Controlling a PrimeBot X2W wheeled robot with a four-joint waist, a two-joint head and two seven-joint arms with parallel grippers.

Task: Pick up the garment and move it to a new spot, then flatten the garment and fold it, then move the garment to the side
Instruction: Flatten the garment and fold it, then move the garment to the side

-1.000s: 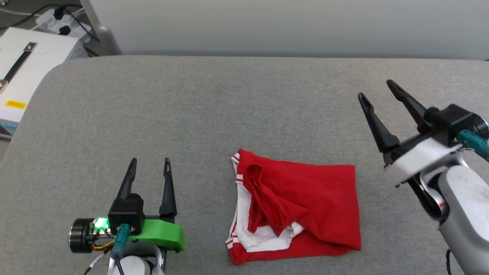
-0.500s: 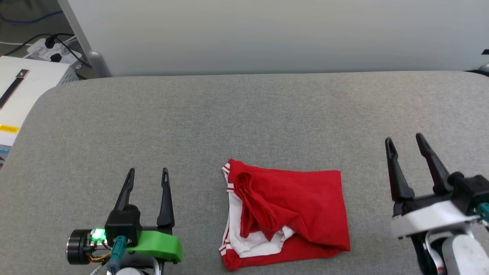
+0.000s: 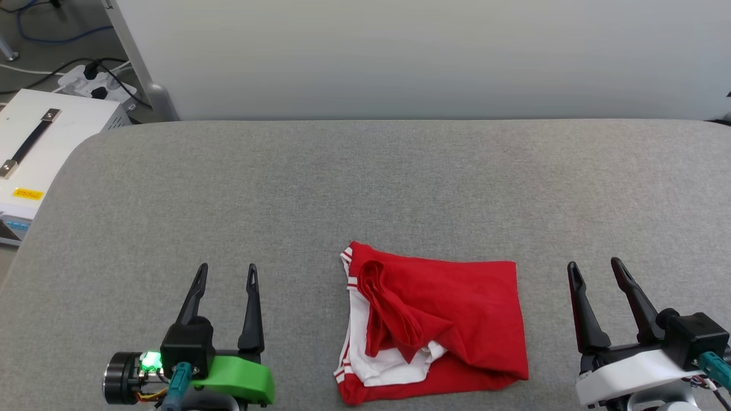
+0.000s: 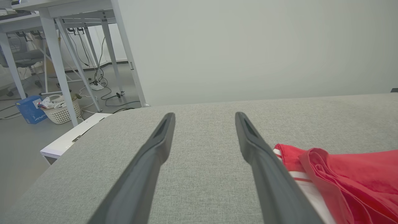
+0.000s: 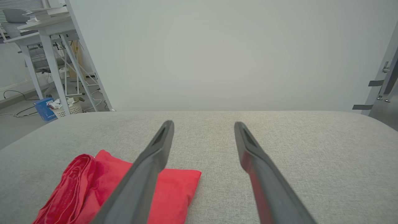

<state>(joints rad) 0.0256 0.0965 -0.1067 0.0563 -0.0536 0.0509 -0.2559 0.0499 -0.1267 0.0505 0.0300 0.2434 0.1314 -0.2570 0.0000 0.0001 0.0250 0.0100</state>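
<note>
The garment (image 3: 451, 319) lies folded into a rough red rectangle near the front middle of the grey table (image 3: 365, 188), with white fabric and red-white striped trim showing along its left edge. My left gripper (image 3: 227, 273) stands open to the garment's left, apart from it, nothing between its fingers. My right gripper (image 3: 594, 269) stands open to the garment's right, also apart and empty. The left wrist view has the garment (image 4: 351, 177) at lower right, beside the open left gripper (image 4: 204, 115). From the right wrist, the garment (image 5: 102, 189) lies at lower left of the open right gripper (image 5: 203, 124).
A white box with a black handle (image 3: 40, 148) stands beside the table's left edge, with a power strip and cables (image 3: 97, 85) behind it. A pale wall panel (image 3: 422, 57) runs along the table's far edge. White desk frames and a basket (image 4: 60, 107) stand off to the left.
My right gripper has come down and back from the table's right side to the near right, level with the left one. The head camera has shifted; the garment and left gripper stay put.
</note>
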